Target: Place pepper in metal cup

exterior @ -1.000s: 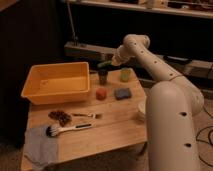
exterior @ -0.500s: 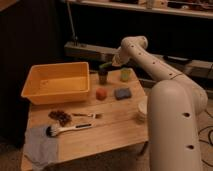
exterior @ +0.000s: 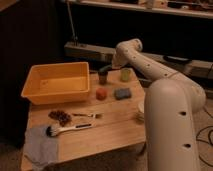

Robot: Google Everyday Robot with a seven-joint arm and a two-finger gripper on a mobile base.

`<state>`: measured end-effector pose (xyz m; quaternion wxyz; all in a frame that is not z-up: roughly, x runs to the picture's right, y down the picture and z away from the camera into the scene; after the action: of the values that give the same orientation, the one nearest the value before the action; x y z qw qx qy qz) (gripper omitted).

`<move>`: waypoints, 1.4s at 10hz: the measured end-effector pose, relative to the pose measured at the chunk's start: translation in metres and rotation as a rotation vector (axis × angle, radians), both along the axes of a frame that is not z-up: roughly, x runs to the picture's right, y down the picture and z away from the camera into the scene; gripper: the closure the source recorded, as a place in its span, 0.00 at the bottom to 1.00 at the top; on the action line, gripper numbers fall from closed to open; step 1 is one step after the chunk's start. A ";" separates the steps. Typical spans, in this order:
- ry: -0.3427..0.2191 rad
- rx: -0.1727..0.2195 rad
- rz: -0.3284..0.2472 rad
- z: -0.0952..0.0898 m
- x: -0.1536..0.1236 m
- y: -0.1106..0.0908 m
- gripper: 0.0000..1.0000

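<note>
1. Wooden table in a dim room, dark shelving behind; the robot's large white body fills the right foreground.
2. Nearest, at the table's left corner, a grey cloth, with a brush, a fork and a dark crumbly pile close by.
3. Mid-table sit a round orange-red fruit and a blue-grey sponge; a yellow bin stands left.
4. Toward the back edge stands the metal cup, a pale green cup to its right.
5. The arm arches over from the right, putting the gripper above and to the right of the metal cup, seemingly for dropping the pepper. It is clamped.
</note>
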<state>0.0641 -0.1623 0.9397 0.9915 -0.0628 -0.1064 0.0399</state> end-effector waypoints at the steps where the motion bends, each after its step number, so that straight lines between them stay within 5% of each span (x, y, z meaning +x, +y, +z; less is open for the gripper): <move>1: 0.008 -0.002 -0.006 0.003 -0.002 0.001 1.00; 5: 0.050 -0.006 -0.015 0.009 -0.004 0.001 0.96; 12: 0.080 -0.008 -0.004 0.011 -0.007 0.001 0.27; 14: 0.075 -0.011 -0.004 0.010 -0.010 0.002 0.20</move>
<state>0.0542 -0.1607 0.9495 0.9945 -0.0670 -0.0687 0.0408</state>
